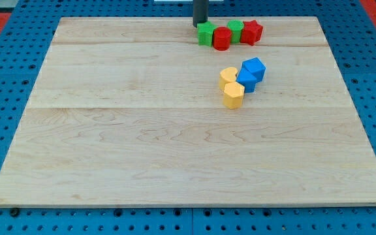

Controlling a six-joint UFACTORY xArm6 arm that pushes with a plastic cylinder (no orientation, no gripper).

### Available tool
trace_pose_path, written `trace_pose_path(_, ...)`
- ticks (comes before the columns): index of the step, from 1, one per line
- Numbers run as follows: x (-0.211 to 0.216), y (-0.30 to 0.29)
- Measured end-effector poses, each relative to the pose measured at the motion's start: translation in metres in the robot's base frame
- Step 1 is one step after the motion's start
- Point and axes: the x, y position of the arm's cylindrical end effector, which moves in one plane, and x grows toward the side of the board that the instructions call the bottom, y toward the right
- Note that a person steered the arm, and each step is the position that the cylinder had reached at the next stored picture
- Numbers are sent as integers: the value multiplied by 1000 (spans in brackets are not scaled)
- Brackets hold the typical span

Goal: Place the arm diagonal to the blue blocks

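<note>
Blocks (240, 70) crowding top-right — elsewhere open board (142, 143)

Eight blocks — two green (205, 32), red (222, 38), yellow (233, 94), blue (254, 68).

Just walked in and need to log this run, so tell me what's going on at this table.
A robot arm with a dark rod is working a wooden board scattered with small blocks. My tip sits at the view's top edge, just left of the green star block, which heads a row with a red cylinder, a green cylinder and a red star block. The two blue blocks lie lower right, beside two yellow blocks. Nothing is being pushed.
</note>
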Motion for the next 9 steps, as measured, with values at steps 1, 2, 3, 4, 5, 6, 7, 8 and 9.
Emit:
trace_pose_path(1, 4, 0)
trace_pose_path(2, 29, -3)
trace_pose_path(3, 68, -20)
trace_pose_path(4, 128, -64)
trace_pose_path(5, 195, -114)
trace_pose_path(6, 265, -144)
trace_pose_path(7, 314, -113)
trace_pose_path(8, 323, -38)
trace_pose_path(9, 302, 43)
